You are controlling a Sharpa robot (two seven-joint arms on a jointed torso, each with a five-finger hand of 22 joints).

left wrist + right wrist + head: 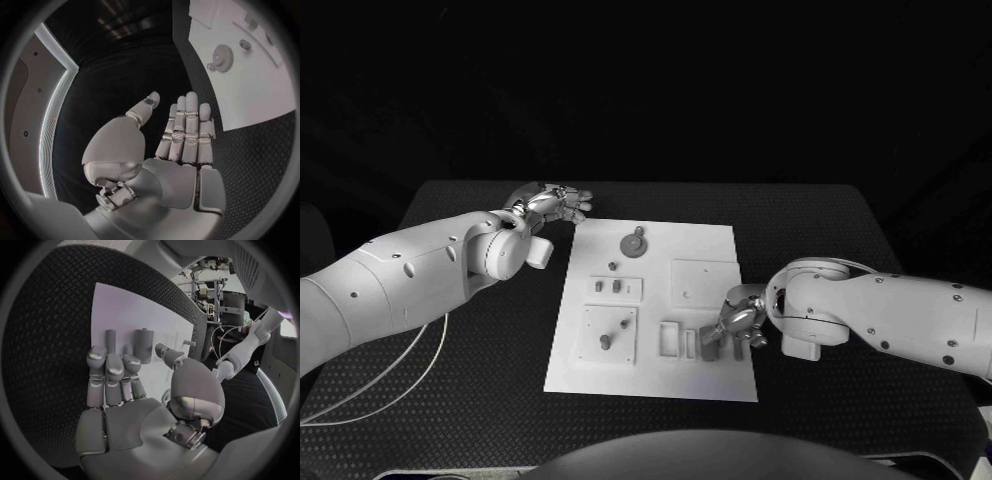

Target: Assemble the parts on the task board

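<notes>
The white task board (697, 250) lies in the middle of the black table. On it are a grey gear (635, 244), two short pegs (607, 287), a small upright part (606, 341) and some bars lying flat near the front edge. My right hand (734, 324) is low over the board's near right edge, fingers partly curled and holding nothing. Its fingertips (114, 361) stop just short of two grey bars (143, 345). My left hand (554, 203) hovers off the board's far left corner, fingers (186, 125) extended and empty. The gear (220, 55) is visible beyond it.
Black textured table (473, 370) surrounds the board on all sides. A thin white cable (380, 372) trails from my left arm over the table's left part. A square recessed block (702, 280) lies on the board just beyond my right hand.
</notes>
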